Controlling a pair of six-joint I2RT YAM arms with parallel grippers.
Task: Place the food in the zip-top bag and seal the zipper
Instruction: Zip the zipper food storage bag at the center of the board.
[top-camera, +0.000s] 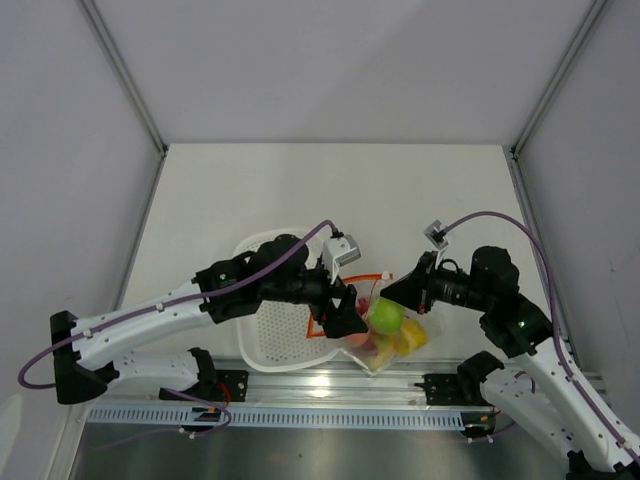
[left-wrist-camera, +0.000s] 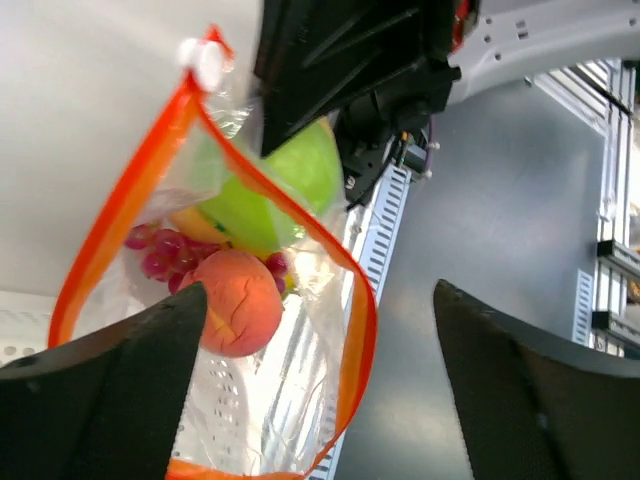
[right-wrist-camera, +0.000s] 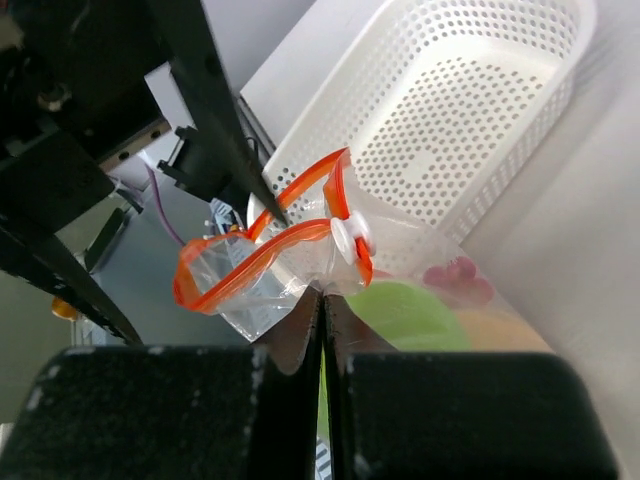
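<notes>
White matte table (top-camera: 300, 190), grey panel walls on three sides, ribbed aluminium rail (top-camera: 330, 383) along the near edge.

White perforated plastic basket (top-camera: 272, 325), rounded rim, sits by the rail. The zip-top bag (top-camera: 385, 345) is just beside it at its 3 o'clock: thin clear film, glossy and wrinkled.

The zipper (left-wrist-camera: 120, 200), a red-orange strip, gapes in a loop with a white slider (right-wrist-camera: 348, 238) at one end.

Inside the bag:
- smooth round green apple (left-wrist-camera: 285, 185)
- matte peach (left-wrist-camera: 238, 300) with a crease
- dark red grapes (left-wrist-camera: 155, 250)
- a yellow fruit (top-camera: 411, 338)

My right gripper (right-wrist-camera: 322, 300): pads pressed flat together, pinching the film just below the slider.

My left gripper (left-wrist-camera: 318, 290): fingers spread wide, one side of the bag's mouth between them. I cannot tell whether either finger touches the strip.

Room: both wrists crowd the bag from 9 and 3 o'clock. The rail is close at 6 o'clock. Bare table runs toward 12 o'clock as far as the back wall.
</notes>
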